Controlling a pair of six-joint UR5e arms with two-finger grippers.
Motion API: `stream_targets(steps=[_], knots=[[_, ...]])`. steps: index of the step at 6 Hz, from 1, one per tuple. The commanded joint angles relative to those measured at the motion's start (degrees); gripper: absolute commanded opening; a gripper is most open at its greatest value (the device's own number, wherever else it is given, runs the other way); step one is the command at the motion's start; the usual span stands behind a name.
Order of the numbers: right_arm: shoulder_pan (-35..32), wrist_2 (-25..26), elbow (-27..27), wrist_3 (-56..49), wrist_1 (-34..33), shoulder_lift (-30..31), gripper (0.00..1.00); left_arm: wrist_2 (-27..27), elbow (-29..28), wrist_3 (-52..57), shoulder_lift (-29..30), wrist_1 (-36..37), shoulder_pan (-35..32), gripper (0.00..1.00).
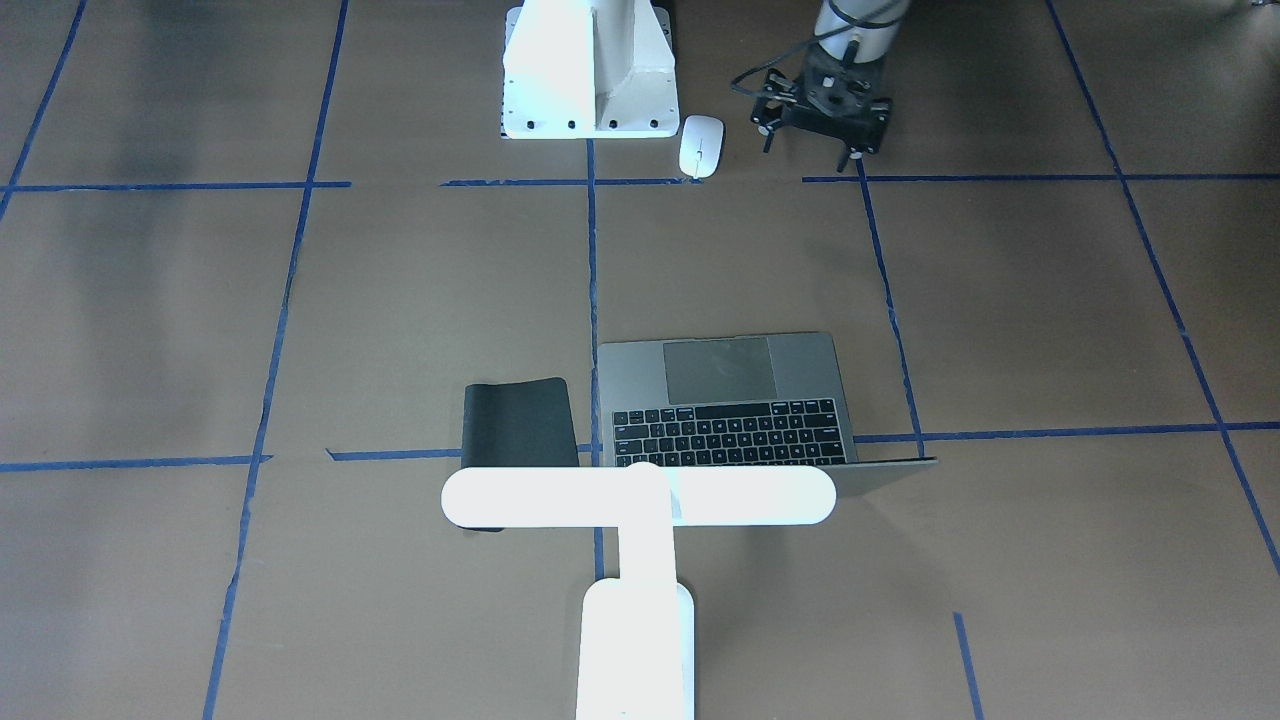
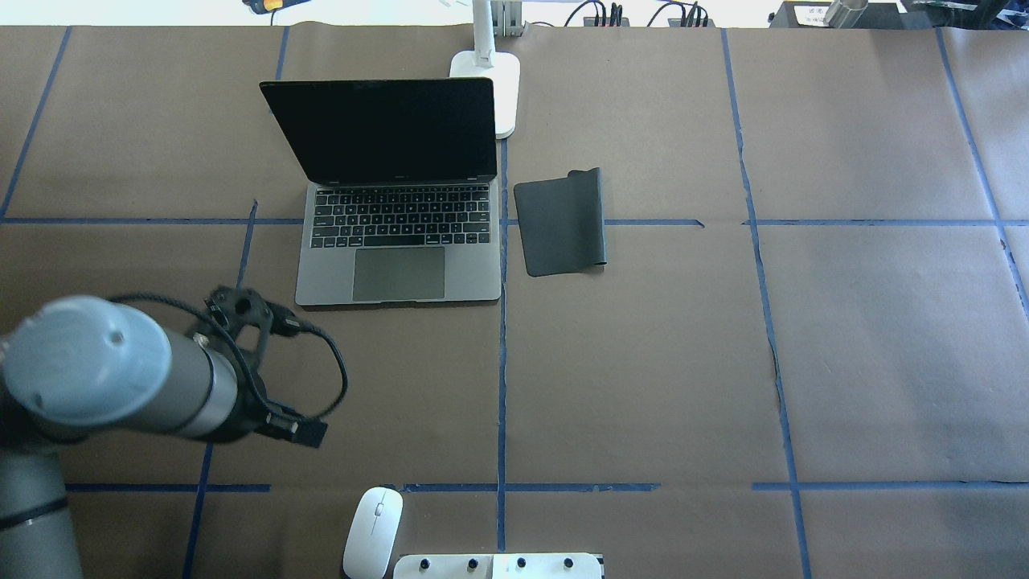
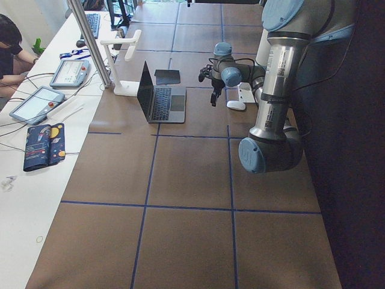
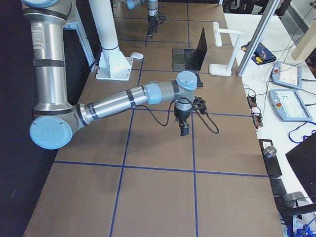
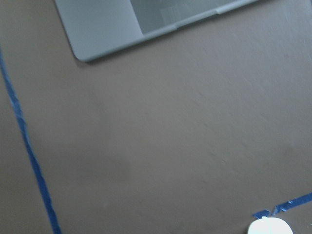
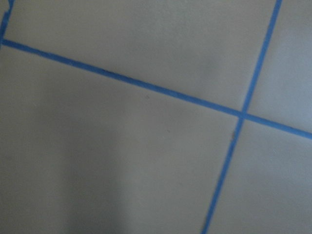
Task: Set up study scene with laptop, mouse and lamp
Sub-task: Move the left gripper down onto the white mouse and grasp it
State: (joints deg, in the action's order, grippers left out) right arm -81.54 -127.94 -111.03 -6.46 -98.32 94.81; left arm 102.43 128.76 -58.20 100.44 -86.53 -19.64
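Now | mouse [image 1: 701,146] lies near left gripper [image 1: 822,108], apart | gripper open, holding nothing

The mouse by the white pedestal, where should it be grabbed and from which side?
Pinch the mouse across its long sides near the middle, coming straight down: it lies flat, low and oval, and the pedestal base crowds one long side near its robot-side end.

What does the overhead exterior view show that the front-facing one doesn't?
Overhead only: the laptop's dark screen face, and cables along the table's far edge. Front-facing only: the lamp's long bar head; overhead catches just its base. Both: the mouse, the black pad, the laptop's keyboard, the white pedestal and the left arm.
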Motion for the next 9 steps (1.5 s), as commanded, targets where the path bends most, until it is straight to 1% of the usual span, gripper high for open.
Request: stream_targets(steps=[1, 2, 3, 5, 6, 8, 9], knots=[[-9.5, -0.1, -0.9, -16.3, 0.0, 9.2, 1.0, -9.0, -0.3, -9.2, -4.8, -8.8, 12.3, 1.0], [-10.1, -0.2, -0.9, -16.8, 0.0, 9.6, 1.0, -12.7, -0.8, -12.5, -4.4, -9.9, 17.6, 1.0], [-10.1, -0.7, -0.7, -16.8, 0.0, 9.5, 1.0, -13.0, -2.3, -13.5, -3.5, -10.0, 20.5, 1.0], [-10.1, -1.0, -0.8, -16.8, 0.0, 9.5, 1.0, -13.0, -6.8, -13.5, 0.4, -10.0, 21.0, 1.0], [-10.1, -1.0, -0.8, -16.8, -0.1, 9.5, 1.0, -12.9, -7.3, -13.6, 2.4, -10.0, 20.8, 1.0], [-10.1, -1.0, -0.7, -16.8, -0.2, 9.5, 1.0, -13.2, -7.6, -13.8, 2.6, -10.0, 19.8, 1.0], [-10.1, -1.0, -0.7, -16.7, -0.2, 9.5, 1.0, -15.3, -7.8, -13.8, 2.7, -9.9, 19.6, 1.0]])
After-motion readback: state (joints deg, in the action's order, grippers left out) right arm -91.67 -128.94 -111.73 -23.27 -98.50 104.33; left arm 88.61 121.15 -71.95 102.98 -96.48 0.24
